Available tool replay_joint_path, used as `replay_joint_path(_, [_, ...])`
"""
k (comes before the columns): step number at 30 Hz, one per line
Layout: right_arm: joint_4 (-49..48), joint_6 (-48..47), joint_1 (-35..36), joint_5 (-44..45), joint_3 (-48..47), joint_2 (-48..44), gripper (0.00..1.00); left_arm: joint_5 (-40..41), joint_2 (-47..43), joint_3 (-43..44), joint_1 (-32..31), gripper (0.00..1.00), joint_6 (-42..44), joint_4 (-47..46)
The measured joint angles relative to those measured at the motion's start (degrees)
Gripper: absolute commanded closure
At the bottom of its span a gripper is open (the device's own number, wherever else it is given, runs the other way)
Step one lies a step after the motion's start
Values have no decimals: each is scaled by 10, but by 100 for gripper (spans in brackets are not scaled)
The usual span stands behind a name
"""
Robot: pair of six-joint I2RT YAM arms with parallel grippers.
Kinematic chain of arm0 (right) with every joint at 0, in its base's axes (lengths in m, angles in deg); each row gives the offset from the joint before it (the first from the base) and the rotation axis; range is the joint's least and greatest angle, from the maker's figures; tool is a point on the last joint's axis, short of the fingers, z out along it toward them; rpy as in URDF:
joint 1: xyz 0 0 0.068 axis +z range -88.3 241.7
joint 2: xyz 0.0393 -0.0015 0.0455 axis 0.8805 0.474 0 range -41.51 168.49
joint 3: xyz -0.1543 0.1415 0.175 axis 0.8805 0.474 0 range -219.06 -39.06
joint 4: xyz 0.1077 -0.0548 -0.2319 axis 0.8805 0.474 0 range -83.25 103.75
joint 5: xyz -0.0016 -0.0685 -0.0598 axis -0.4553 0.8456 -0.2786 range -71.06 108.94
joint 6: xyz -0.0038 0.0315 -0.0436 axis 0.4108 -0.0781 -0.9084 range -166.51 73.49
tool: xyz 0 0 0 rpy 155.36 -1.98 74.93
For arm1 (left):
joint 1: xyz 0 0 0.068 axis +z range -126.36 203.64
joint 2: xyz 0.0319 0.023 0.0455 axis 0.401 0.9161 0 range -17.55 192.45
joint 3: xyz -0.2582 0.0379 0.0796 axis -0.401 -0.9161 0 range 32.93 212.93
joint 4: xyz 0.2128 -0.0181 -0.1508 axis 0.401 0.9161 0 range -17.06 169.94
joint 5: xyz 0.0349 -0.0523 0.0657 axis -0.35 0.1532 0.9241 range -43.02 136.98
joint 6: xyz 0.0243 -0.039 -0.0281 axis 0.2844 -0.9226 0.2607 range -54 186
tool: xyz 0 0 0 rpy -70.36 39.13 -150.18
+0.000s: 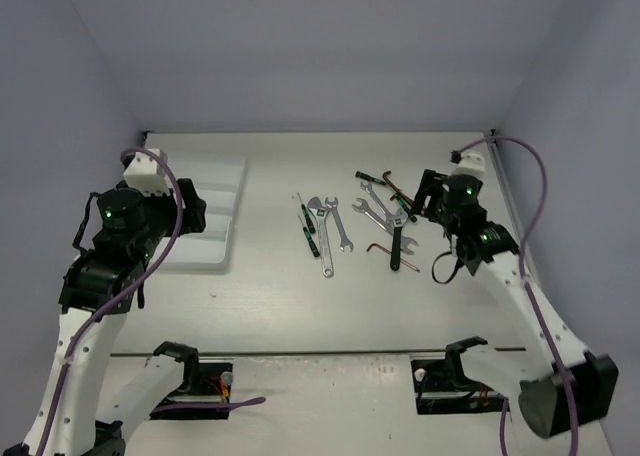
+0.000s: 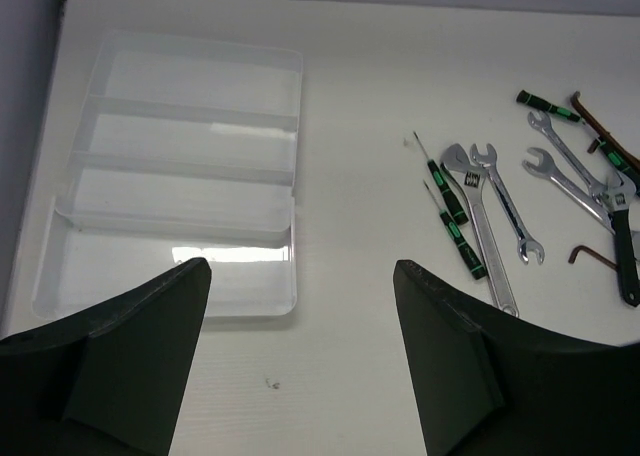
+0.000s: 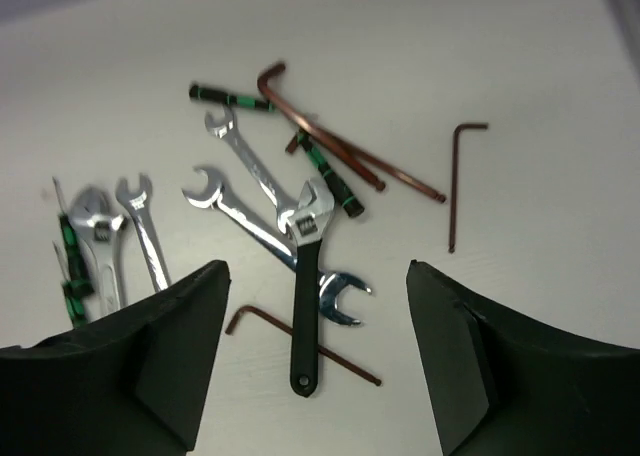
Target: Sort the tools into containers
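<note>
Your left gripper (image 2: 300, 266) and right gripper (image 3: 315, 271) gape empty; grab the stiff, likely heavy adjustable wrench (image 3: 306, 311) mid-handle, right of the tray (image 2: 296, 126).

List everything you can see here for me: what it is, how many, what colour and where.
tray: one, white, four long empty slots, left side of the table
silver wrenches: four, silver, two side by side mid-table, two crossed in the pile on the right
black-handled adjustable wrench: one, silver head, black handle, lying over the pile
screwdrivers: four, green and black, two beside the mid-table wrenches, two in the pile
hex keys: four as far as I can tell, red-brown, in and around the pile
table: one, white
left gripper: one, black, open and empty, near the tray
right gripper: one, black, open and empty, over the pile
</note>
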Motion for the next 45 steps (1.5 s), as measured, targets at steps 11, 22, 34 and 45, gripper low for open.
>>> replay_joint_path(11, [17, 127, 34, -71, -2, 275, 53, -46, 32, -49, -4, 29, -34, 4])
replay_joint_path(22, [13, 197, 50, -46, 22, 328, 54, -66, 40, -57, -5, 29, -45, 7])
replay_joint_path(34, [6, 216, 50, -38, 28, 361, 61, -69, 66, -57, -8, 29, -44, 9])
replay_joint_path(45, [-9, 219, 50, -27, 9, 385, 94, -73, 77, -57, -17, 29, -42, 9])
